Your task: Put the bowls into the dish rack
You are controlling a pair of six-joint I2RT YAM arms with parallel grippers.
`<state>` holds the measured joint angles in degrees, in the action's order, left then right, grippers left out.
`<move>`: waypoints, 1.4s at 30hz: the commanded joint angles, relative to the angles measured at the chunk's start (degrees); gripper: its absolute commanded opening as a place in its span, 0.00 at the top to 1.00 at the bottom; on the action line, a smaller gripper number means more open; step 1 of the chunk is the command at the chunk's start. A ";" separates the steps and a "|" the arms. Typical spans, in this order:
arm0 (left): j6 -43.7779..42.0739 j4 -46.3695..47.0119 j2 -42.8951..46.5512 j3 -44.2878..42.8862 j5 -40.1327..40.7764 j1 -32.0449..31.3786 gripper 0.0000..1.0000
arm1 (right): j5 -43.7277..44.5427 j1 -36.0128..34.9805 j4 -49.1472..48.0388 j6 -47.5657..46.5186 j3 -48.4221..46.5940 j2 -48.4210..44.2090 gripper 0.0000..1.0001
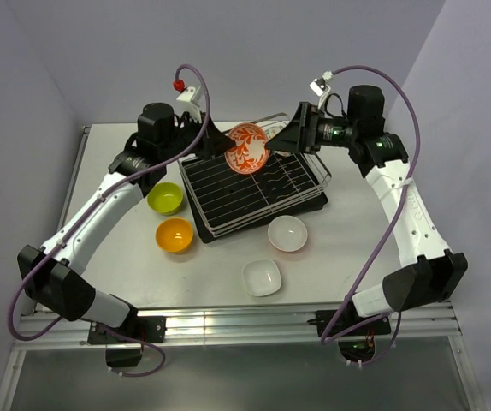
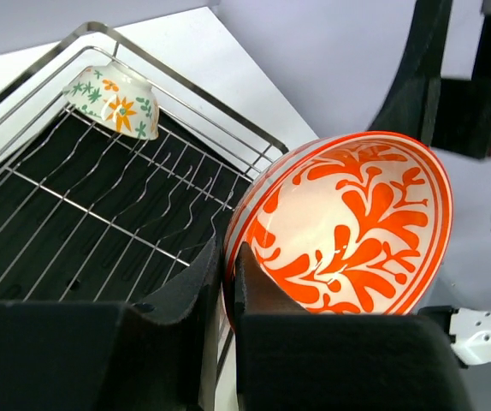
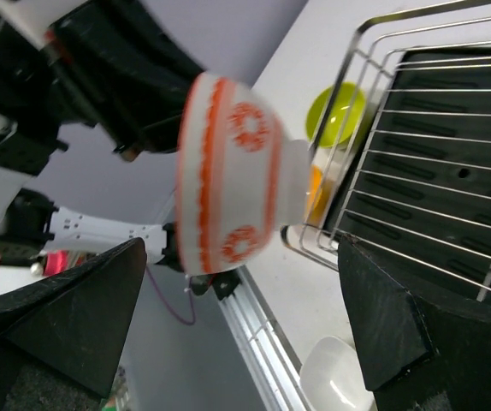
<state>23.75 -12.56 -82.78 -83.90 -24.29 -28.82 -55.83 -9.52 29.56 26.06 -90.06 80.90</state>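
Holding patterned bowl (image 2: 348, 231) on edge above far end of dish rack (image 1: 228, 224); left gripper (image 2: 228, 265) clenched on rim, which we judge suits slotting it between prongs. Right gripper (image 3: 241, 257) spread wide either side of bowl, no contact visible (handover or steadying, we can't tell). Leaf-print bowl (image 2: 113, 101) sits in rack corner. Lime bowl (image 1: 166, 198), orange bowl (image 1: 174, 235), white bowl (image 1: 287, 233) and squarish white bowl (image 1: 262, 276) wait on surface (image 1: 340, 248).

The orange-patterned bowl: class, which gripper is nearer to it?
Left. The left gripper pinches the rim of the orange-patterned bowl above the dish rack; the right gripper stands open just beside it, not touching.
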 commanded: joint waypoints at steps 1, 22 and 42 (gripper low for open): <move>6.74 8.51 0.08 -0.48 -2.34 1.13 1.00 | -0.42 -1.73 -3.63 2.41 -0.73 1.27 0.00; 17.38 20.03 -1.77 4.89 -10.42 2.80 1.00 | -2.96 -5.86 -8.73 10.14 1.99 7.34 0.07; 16.51 18.80 -2.30 5.68 -13.23 4.64 0.39 | -1.39 -4.20 -5.05 6.38 -0.81 6.90 1.00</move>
<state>39.31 1.65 -86.00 -77.28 -34.59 -25.06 -57.67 -14.70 23.90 34.76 -88.47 88.31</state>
